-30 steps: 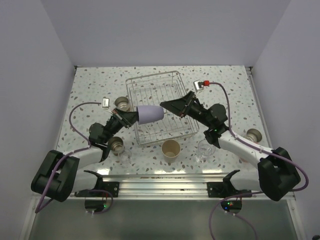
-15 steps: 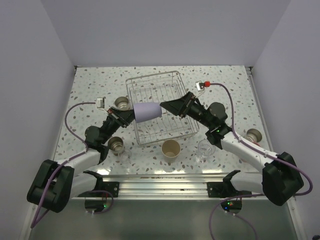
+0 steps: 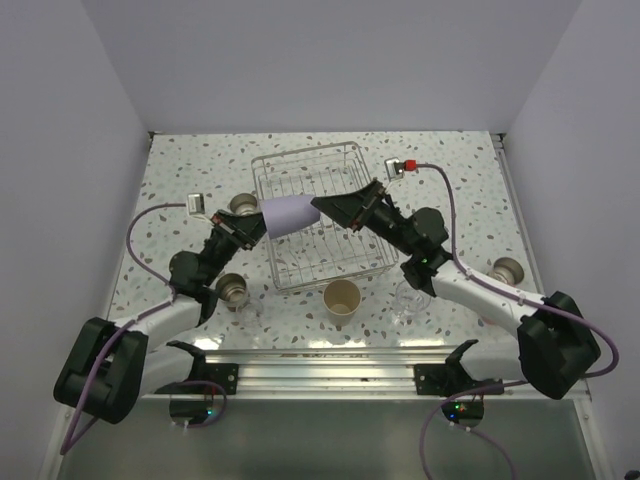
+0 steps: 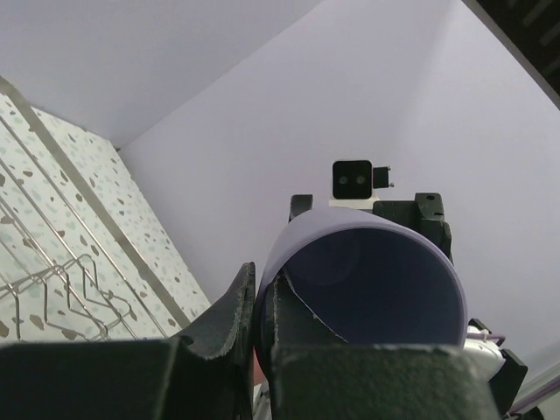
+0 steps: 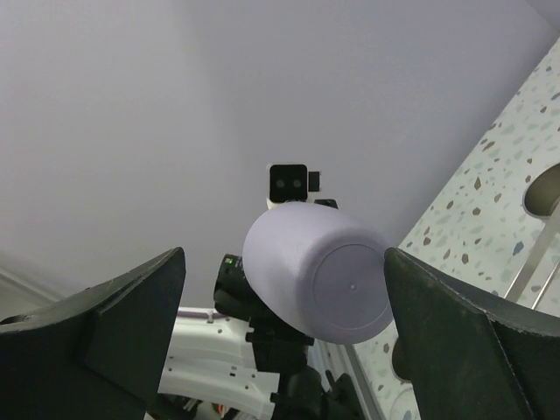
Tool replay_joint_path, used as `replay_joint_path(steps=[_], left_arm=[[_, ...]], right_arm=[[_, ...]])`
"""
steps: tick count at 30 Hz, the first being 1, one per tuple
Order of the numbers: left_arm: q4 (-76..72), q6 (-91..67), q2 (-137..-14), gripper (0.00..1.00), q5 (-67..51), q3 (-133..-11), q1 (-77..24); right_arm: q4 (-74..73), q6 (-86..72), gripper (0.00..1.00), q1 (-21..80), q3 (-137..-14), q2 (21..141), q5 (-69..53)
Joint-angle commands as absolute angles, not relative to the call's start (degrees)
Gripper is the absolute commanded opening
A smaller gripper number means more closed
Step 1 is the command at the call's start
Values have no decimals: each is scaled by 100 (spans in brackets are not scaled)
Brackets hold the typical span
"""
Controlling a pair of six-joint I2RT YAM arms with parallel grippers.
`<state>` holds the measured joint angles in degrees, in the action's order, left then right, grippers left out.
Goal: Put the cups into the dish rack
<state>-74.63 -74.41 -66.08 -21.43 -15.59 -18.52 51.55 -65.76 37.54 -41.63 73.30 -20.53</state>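
L gripper [image 3: 258,224] clamped on lavender cup [image 3: 288,214] rim, cup sideways over dish rack [image 3: 340,250]; R gripper [image 3: 328,208] jaws apart, facing cup base

We see the dish rack [image 3: 345,240] centred on the table [image 3: 180,180], 1 raised cup [image 3: 287,214] over its left edge. A tumbler [image 3: 342,297] stands before the rack, a glass [image 3: 409,297] right of the tumbler, 2 cups [image 3: 241,205] [image 3: 234,290] left of the rack.

The lavender cup [image 3: 288,214] looks like smooth, matt plastic. The dish rack [image 3: 300,175] is thin, shiny metal wire. The desk [image 3: 180,180] has a smooth, speckled, stone-look top. The beige tumbler [image 3: 342,298] is matt, the steel cup [image 3: 233,291] dull metal, and the clear cup [image 3: 408,296] glassy.
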Motion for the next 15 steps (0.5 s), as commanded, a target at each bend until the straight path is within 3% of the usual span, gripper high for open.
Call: replay_joint_path(steps=[1,12,15], left_arm=[[-10599,-7409,-6680,0,-2171,-1898,-1986],[-9417,-6910,-5575,0,-2267,-2118,-1986],[-9089,-6724,-5318,0,-2224,-2197,-1986]], right_arm=[[5590,-6768,98,4183,-4482,7488,-2373],[4036,-6003,98,4192,-4649,7322,-1811],[4252,-6064,98,4192,-4632,7356,-1837]])
